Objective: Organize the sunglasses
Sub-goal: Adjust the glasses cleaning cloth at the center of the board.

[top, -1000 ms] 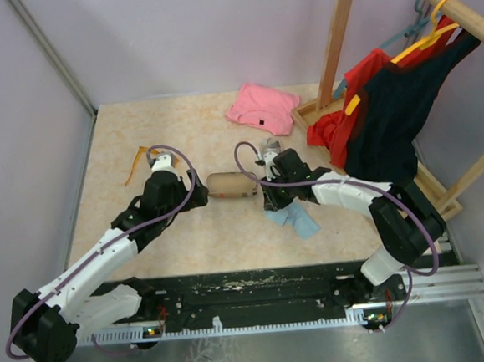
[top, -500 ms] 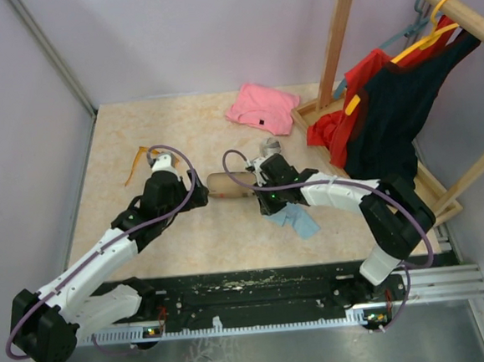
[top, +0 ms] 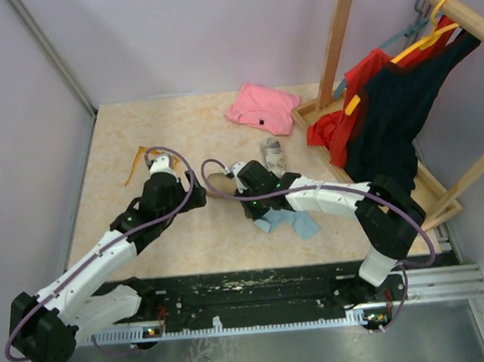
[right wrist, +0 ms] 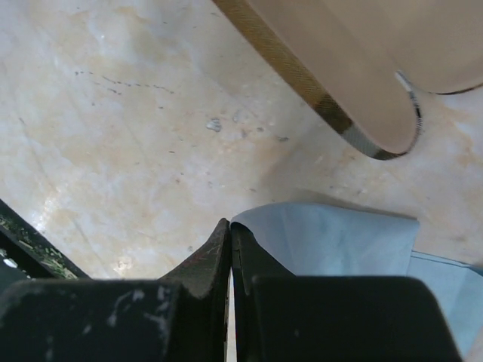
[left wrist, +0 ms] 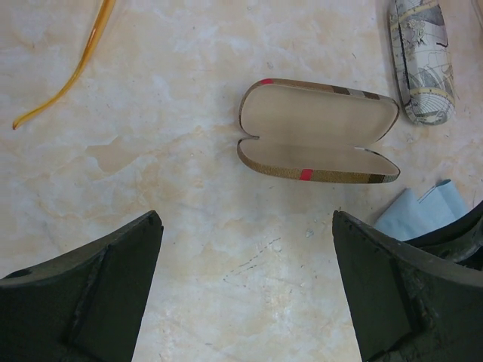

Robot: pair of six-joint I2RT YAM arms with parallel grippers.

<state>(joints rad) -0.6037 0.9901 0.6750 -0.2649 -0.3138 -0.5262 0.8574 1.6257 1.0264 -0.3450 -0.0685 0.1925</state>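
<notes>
Pale marbled worktop (top: 196,126) filled the floor of a stall with lilac walls. On it we found the orange-amber sunglasses (left wrist: 80,63), lying ahead of the left jaws (left wrist: 245,219) and off to their left side. The left wrist view caught only one thin curved arm of them near its top corner, and it touched nothing else. The left jaws stood wide apart above the surface, with only bare worktop between them.

Ahead of those jaws and a little to their right lay a brown checked case (left wrist: 317,132). It was hinged open, with its beige lining facing up. Farther to the right, beyond the case's far end, lay a grey-patterned case (left wrist: 423,60), closed and apart from the brown one.

The right jaws (right wrist: 231,225) were pressed together low over the worktop. At their tips we saw the corner of a light blue cloth (right wrist: 332,241), which looked pinched there while the rest lay flat behind them. The rounded end of the open brown case sat just beyond those tips.

Well past both sets of jaws, a folded pink garment (top: 261,108) lay near the back wall. To the right of the right jaws, a wooden rack (top: 339,31) carried red and black clothes (top: 387,102) on hangers.
</notes>
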